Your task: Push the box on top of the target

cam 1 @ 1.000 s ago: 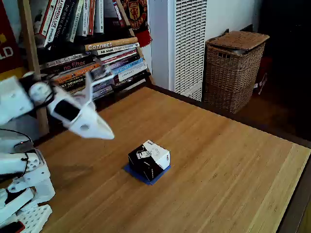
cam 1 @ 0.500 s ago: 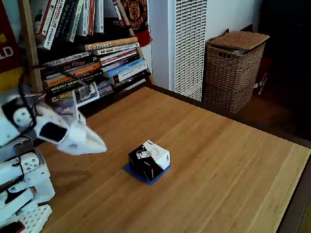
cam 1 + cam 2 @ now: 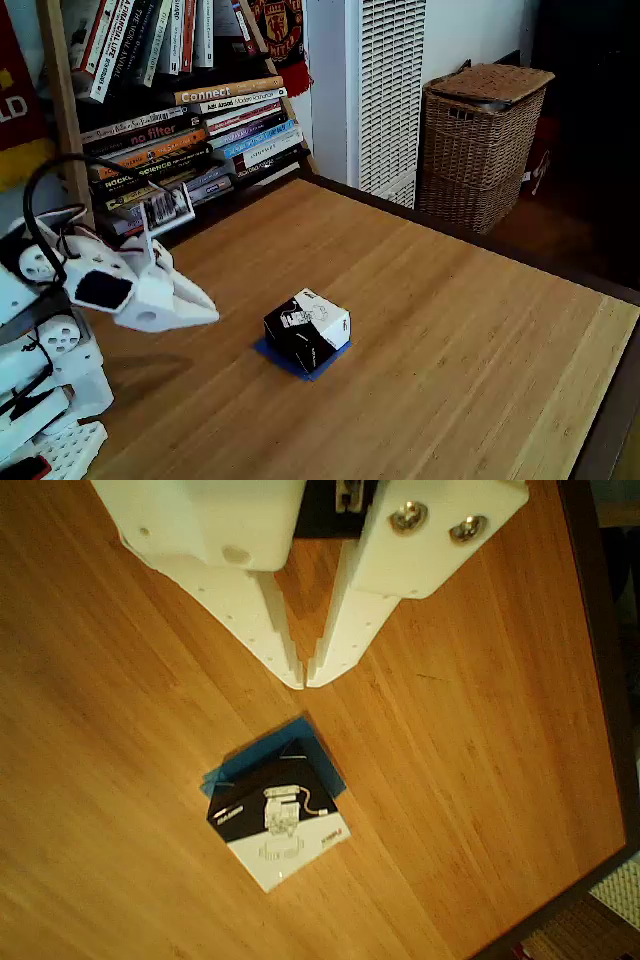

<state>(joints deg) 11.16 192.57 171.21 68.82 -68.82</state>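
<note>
Far left in the fixed view, the white arm sits low by the table's edge, gripper pointing right toward the centre, well apart from the box. In the other view the gripper hangs above the wood w/ its two fingers pressed together at the tips, nothing between them, a narrow wedge of gap further up near the body.

Moving right: the box stands on the table about mid-surface, a small cardboard cube w/ black and white faces and a printed line drawing on top. The target shows as slivers of blue tape poking out from under it, along the left and near sides in the fixed view. In the other view the blue peeks out on the side of the box facing the gripper, so the box looks to cover most of the target but sits a little off-centre (shifted away from the gripper).

Handling, as I judge it: light, prob. hollow, stiff enough to shove w/o crushing, and likely to slide easily on smooth wood. It could also spin or tip if hit high or on a corner. Best contact is low on a flat side face, mid-width, w/ closed fingertips as a blunt pusher; any correction needs only a gentle nudge.

Further right the table is bare wood, w/ a wicker basket beyond its far edge.
</note>
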